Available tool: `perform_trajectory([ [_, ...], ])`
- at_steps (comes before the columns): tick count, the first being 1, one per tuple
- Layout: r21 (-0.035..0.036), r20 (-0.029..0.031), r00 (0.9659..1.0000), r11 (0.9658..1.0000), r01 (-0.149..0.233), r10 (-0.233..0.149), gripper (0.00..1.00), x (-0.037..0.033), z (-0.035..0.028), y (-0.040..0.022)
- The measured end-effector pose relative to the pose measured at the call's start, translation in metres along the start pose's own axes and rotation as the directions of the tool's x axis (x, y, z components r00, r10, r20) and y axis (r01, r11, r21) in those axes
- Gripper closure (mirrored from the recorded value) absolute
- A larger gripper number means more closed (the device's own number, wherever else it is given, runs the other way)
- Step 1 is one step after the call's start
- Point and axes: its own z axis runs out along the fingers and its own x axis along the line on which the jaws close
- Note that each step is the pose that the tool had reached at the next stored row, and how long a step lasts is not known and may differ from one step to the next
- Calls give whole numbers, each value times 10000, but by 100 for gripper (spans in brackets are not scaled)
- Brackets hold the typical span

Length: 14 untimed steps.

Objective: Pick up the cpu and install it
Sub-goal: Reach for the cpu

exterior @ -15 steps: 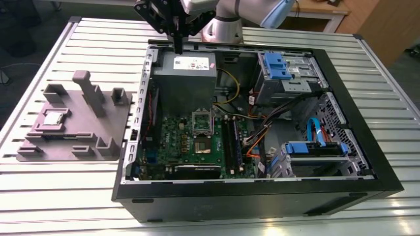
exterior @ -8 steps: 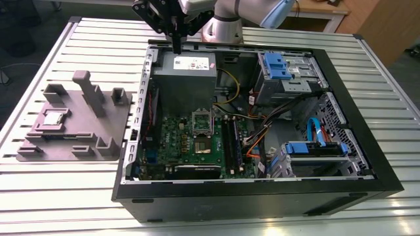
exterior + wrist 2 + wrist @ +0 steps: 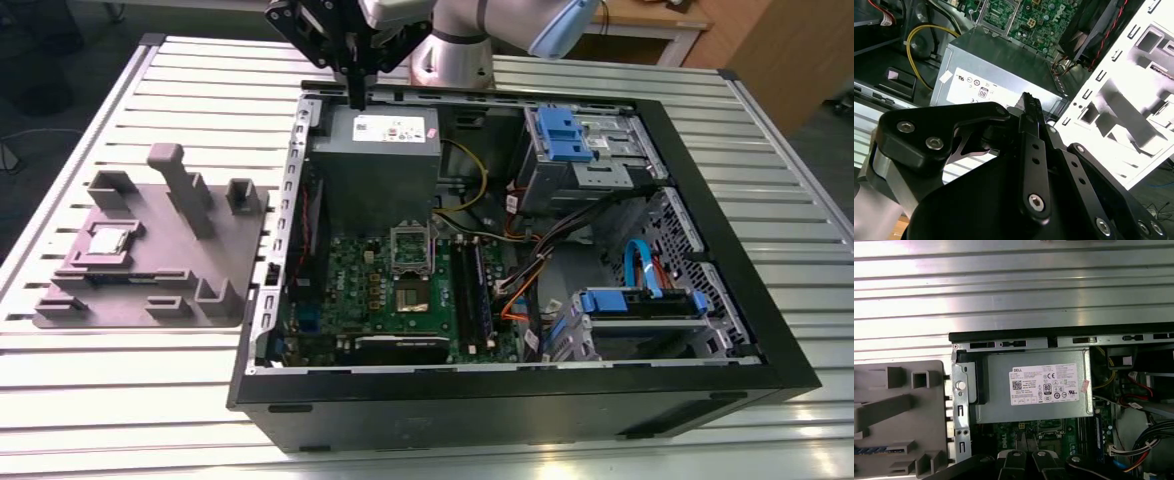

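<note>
The gripper (image 3: pixel 362 98) hangs at the far edge of the open computer case (image 3: pixel 534 420), fingers pressed together, just above the grey power supply box (image 3: pixel 378 165). The green motherboard (image 3: pixel 360 290) lies nearer in the case. The cpu (image 3: pixel 107 241) rests on the grey plastic plate (image 3: pixel 220 255) on the bench (image 3: pixel 120 400), at the exterior view's left of the case, well apart from the gripper.
</note>
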Motion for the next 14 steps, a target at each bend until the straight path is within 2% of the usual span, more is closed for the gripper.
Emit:
perform_trajectory([
  [14,0,0,10000,10000,0,0,90,32,-1,-2],
])
